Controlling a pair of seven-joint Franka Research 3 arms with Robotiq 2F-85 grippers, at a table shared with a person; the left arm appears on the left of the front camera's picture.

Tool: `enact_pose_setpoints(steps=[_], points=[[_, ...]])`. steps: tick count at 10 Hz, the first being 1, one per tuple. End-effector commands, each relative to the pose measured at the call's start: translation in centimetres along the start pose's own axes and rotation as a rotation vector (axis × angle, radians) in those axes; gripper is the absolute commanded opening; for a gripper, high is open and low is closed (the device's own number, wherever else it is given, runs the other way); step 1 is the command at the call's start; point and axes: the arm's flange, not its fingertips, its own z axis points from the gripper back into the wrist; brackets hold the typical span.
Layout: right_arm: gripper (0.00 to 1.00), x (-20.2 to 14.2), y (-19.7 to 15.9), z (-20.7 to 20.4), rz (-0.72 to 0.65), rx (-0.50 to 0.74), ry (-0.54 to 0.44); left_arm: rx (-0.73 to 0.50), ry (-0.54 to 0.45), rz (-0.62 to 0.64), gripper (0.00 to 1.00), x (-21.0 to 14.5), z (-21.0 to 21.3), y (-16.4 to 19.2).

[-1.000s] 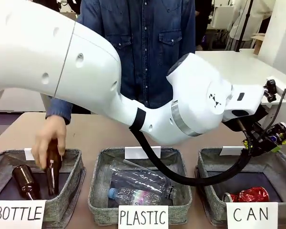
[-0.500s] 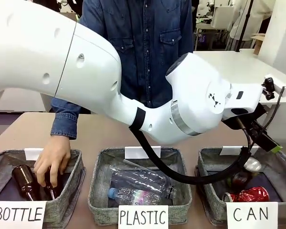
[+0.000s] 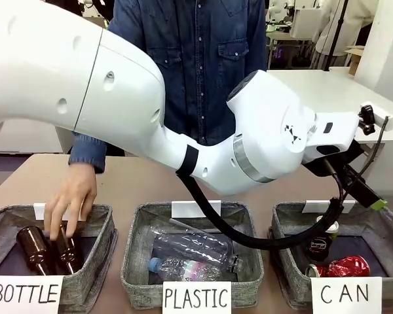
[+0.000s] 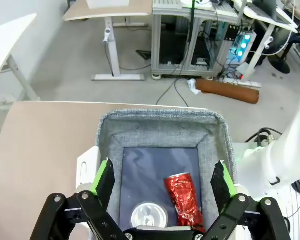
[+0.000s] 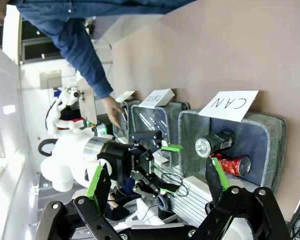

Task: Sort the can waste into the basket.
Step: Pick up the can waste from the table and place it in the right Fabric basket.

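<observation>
Brown tabletop runs under three grey fabric baskets, and we take the basket (image 3: pixel 295 261) signed "CAN" as our landmark. Inside it we see the dented red can (image 3: pixel 344 267) lying on its side on the dark floor, and the dark can (image 3: pixel 319 247) close beside it, its silver top facing up in our left wrist view. Directly above this basket hangs our left gripper (image 4: pixel 163 182), jaws spread wide with nothing between the green pads; both cans lie below it. In the front view, one green-tipped finger (image 3: pixel 373 200) shows over the basket's far rim. Our right gripper (image 5: pixel 157 185) is also wide open and empty, held off to the side of the basket, looking across at it from a distance. Two baskets away from it, at the one signed "BOTTLE" (image 3: pixel 95 261), a person's hand (image 3: pixel 70 203) rests on brown bottles (image 3: pixel 47 250). Between them, the "PLASTIC" basket (image 3: pixel 137 261) holds clear bottles (image 3: pixel 190 252).
</observation>
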Motion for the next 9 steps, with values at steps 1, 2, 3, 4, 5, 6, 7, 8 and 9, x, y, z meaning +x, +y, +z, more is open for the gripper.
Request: enact_pose_setpoints(steps=[1, 2, 3, 4, 5, 6, 7, 8, 9], points=[[1.00, -0.2, 0.1, 0.3, -0.009, -0.027, -0.022, -0.025, 0.022, 0.028, 1.00, 0.7, 1.7, -0.4], [1.00, -0.2, 0.2, 0.3, -0.003, -0.027, -0.018, -0.072, 0.007, 0.041, 1.00, 0.8, 3.5, -0.7], [1.00, 0.0, 0.2, -0.1, -0.023, -0.060, -0.008, -0.125, -0.012, 0.052, 1.00, 1.0, 6.0, -1.2], [1.00, 0.0, 0.7, -0.6, -0.016, -0.086, 0.000, -0.112, 0.017, 0.059, 1.00, 0.6, 9.3, -1.9], [1.00, 0.0, 1.8, -1.1, 0.005, -0.088, 0.010, -0.097, 0.048, 0.098, 1.00, -0.3, 13.4, -2.3], [1.00, -0.1, 3.8, -2.1, 0.044, -0.092, 0.012, -0.038, 0.069, 0.154, 1.00, -1.8, 17.3, -2.1], [1.00, -0.3, 5.6, -3.0, 0.087, -0.072, 0.018, -0.010, 0.049, 0.267, 1.00, -3.9, 22.3, -1.5], [1.00, -1.0, 8.8, -5.0, 0.168, -0.031, 0.038, 0.029, 0.002, 0.420, 1.00, -6.6, 28.0, -0.5], [1.00, -1.6, 11.8, -7.4, 0.230, 0.046, 0.083, 0.042, -0.068, 0.542, 1.00, -9.4, 33.0, 0.5]])
